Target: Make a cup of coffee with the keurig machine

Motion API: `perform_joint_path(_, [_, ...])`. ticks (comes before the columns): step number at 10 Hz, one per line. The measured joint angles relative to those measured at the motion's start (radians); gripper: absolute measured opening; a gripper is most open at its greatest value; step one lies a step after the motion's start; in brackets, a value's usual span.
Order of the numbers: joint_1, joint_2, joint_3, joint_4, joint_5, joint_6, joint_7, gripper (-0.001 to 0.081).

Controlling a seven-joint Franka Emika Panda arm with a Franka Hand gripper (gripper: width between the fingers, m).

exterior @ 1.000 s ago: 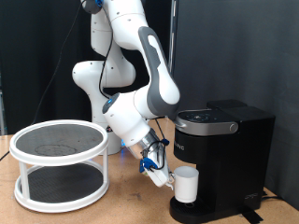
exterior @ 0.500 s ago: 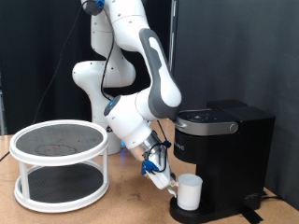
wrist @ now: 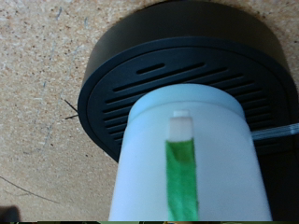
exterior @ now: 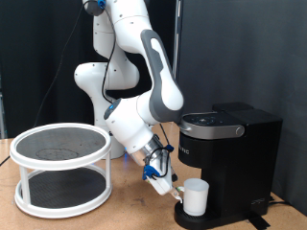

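The white cup [exterior: 198, 197] stands on the round drip base [exterior: 188, 219] of the black keurig machine [exterior: 235, 144], under its brew head. My gripper [exterior: 177, 192] is low at the cup's side facing the exterior view's left and has let go of its handle. In the wrist view the cup [wrist: 192, 159] fills the middle. A green strip [wrist: 180, 177] runs down its handle, and the black slotted drip base [wrist: 140, 65] lies beneath it. One dark fingertip shows at the wrist view's bottom left corner. The machine's lid is down.
A white two-tier round rack [exterior: 62, 168] with dark mesh shelves stands on the wooden table [exterior: 129, 216] at the exterior view's left. The arm's base is behind, in front of a black curtain.
The gripper carried the cup down and slightly to the exterior view's right, from just above the drip base onto it. In the last half second the gripper opened.
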Motion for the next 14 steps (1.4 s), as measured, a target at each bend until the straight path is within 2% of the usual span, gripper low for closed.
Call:
perform_joint_path(1, [-0.018, -0.018, -0.008, -0.016, -0.002, -0.042, -0.023, 0.0671])
perform_joint_path(2, [-0.039, -0.043, -0.017, -0.035, -0.017, -0.093, -0.04, 0.0717])
perform_joint_path(4, [-0.073, -0.097, -0.043, -0.075, -0.086, -0.179, -0.043, 0.0732])
perform_joint_path(6, [-0.099, -0.156, -0.063, -0.117, -0.135, -0.225, -0.043, 0.0734])
perform_joint_path(9, [-0.101, -0.163, -0.062, -0.124, -0.154, -0.238, -0.047, 0.0734])
perform_joint_path(12, [-0.12, -0.245, -0.085, -0.18, -0.306, -0.378, 0.005, 0.0734])
perform_joint_path(14, [-0.133, -0.313, -0.102, -0.217, -0.313, -0.431, 0.006, 0.0734])
